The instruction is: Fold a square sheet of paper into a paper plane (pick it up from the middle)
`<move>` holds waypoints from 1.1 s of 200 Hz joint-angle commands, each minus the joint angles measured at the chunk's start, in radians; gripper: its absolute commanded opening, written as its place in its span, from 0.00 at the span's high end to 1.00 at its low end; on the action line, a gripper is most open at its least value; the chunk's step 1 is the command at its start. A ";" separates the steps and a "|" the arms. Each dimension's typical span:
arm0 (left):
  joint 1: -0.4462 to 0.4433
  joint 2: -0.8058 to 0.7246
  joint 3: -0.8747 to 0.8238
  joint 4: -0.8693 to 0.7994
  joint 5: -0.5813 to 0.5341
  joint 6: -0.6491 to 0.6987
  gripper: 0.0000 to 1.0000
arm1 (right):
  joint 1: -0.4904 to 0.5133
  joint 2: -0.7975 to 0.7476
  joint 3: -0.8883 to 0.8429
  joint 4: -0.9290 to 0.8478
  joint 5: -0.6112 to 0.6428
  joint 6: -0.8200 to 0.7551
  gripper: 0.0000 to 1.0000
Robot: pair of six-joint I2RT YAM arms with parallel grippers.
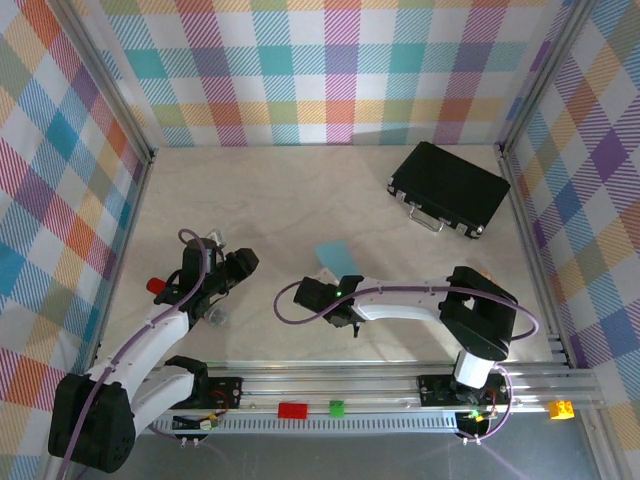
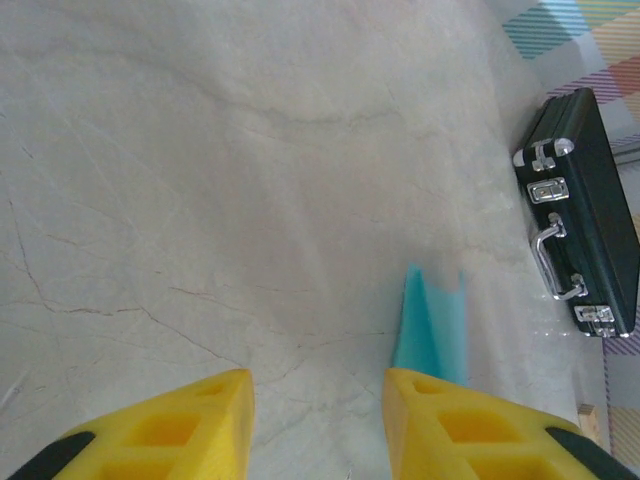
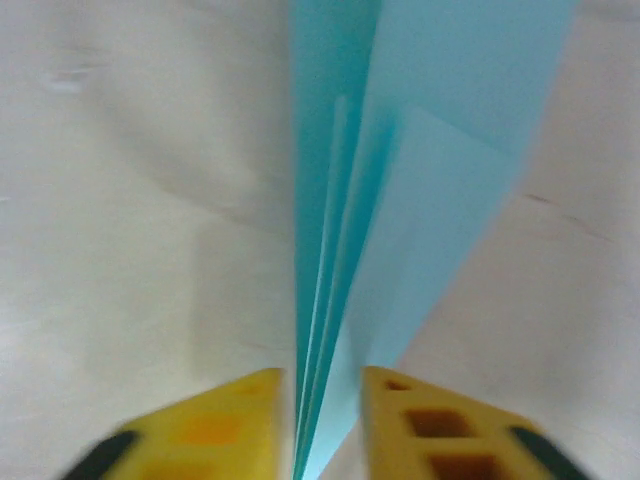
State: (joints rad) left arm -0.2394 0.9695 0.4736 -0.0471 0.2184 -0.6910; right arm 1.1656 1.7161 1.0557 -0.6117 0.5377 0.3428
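- Case (image 1: 447,187) far right, clear of the folded paper (image 1: 333,254).
- Right jaws, arm (image 1: 400,298) reaching left, stand parted around the paper.
- Left jaws released, empty.

In the right wrist view the plane (image 3: 420,180) is blurred and cut by the top edge; contact with the right gripper (image 3: 322,390) cannot be told. From above, its near end is hidden.
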 commanded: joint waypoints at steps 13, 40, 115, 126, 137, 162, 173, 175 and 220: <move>0.014 0.024 -0.013 0.016 0.038 -0.005 0.61 | -0.071 -0.130 -0.048 0.160 -0.354 -0.005 0.56; 0.013 0.053 -0.013 0.038 0.085 -0.002 0.60 | -0.216 -0.259 -0.151 0.297 -0.550 0.090 0.53; 0.014 0.188 -0.006 0.123 0.252 -0.023 0.61 | -0.543 -0.144 -0.263 0.606 -1.068 0.341 0.87; 0.014 0.195 -0.004 0.124 0.260 -0.023 0.61 | -0.543 -0.105 -0.259 0.620 -1.082 0.360 0.89; 0.014 0.199 -0.005 0.125 0.263 -0.021 0.61 | -0.543 -0.076 -0.264 0.642 -1.081 0.388 0.89; 0.014 0.206 -0.007 0.131 0.265 -0.022 0.61 | -0.542 -0.013 -0.281 0.688 -1.078 0.456 0.89; 0.014 0.211 -0.007 0.137 0.268 -0.023 0.61 | -0.541 0.011 -0.292 0.708 -1.071 0.497 0.88; 0.014 0.212 -0.007 0.138 0.270 -0.023 0.61 | -0.540 0.014 -0.293 0.709 -1.068 0.505 0.89; 0.014 0.241 -0.004 0.169 0.297 -0.033 0.61 | -0.515 0.022 -0.361 0.750 -0.930 0.688 0.90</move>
State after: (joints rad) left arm -0.2386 1.1973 0.4736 0.0746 0.4808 -0.7143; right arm 0.6296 1.7420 0.7399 0.0868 -0.4763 0.8776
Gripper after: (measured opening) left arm 0.394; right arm 0.108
